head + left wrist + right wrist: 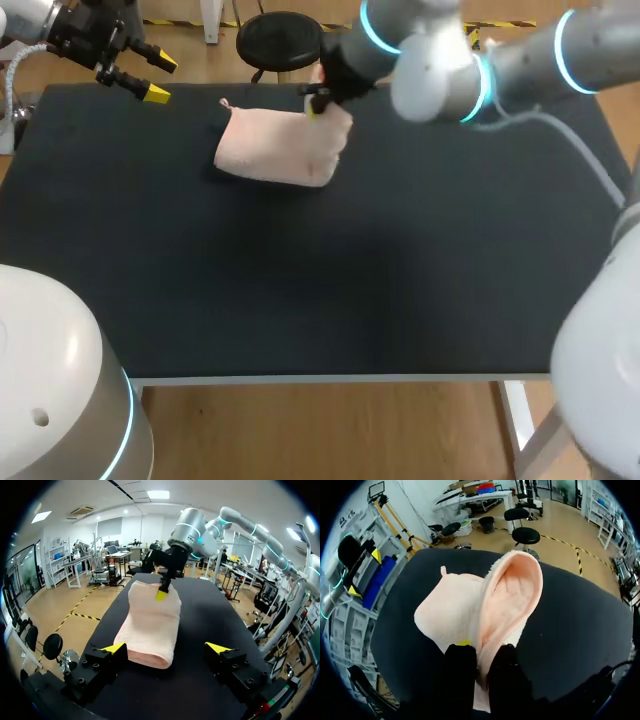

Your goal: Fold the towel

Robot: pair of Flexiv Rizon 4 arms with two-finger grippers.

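The pink towel (280, 148) looks mostly folded, with the right fingers (461, 675) clamped on its raised edge, the left fingers (114, 648) spread apart near it, and laying that edge flat apparently left.

A robotics lab: my left arm (50, 370) and right arm (540, 55) flank a black table (350, 280).

right gripper (481, 652) fingers (460, 670) pressed into towel (455, 610) fold, yellow tips mostly hidden
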